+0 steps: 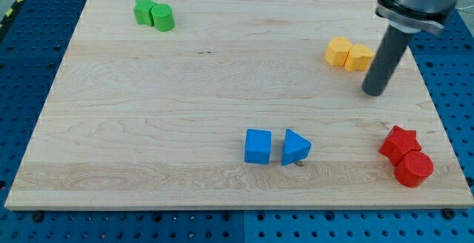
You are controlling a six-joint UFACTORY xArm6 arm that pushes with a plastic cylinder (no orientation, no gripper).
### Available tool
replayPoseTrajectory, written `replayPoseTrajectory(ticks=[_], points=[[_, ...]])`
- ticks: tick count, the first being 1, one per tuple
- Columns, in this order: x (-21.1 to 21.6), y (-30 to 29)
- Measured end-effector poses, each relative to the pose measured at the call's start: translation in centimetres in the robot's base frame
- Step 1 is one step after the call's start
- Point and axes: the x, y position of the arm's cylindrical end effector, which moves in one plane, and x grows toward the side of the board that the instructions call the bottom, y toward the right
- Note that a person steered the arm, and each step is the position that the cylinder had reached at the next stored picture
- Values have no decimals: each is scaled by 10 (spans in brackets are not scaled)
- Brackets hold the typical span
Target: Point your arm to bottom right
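My tip [374,92] rests on the wooden board [185,87] at the view's right, just below and right of two yellow blocks [349,54]. A red star block [400,144] and a red cylinder [413,169] sit touching near the view's bottom right corner, below my tip. A blue cube [258,147] and a blue triangular block [295,147] lie side by side at the view's bottom centre. A green star [145,10] and a green cylinder [163,17] touch at the view's top left.
The board lies on a blue perforated table [29,65]. The board's right edge [437,102] runs close to my tip and the red blocks.
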Motion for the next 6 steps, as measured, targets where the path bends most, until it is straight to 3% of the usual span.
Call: replayPoseTrajectory(ticks=[2,3,5,6], points=[[49,92],[88,101],[162,79],[162,50]])
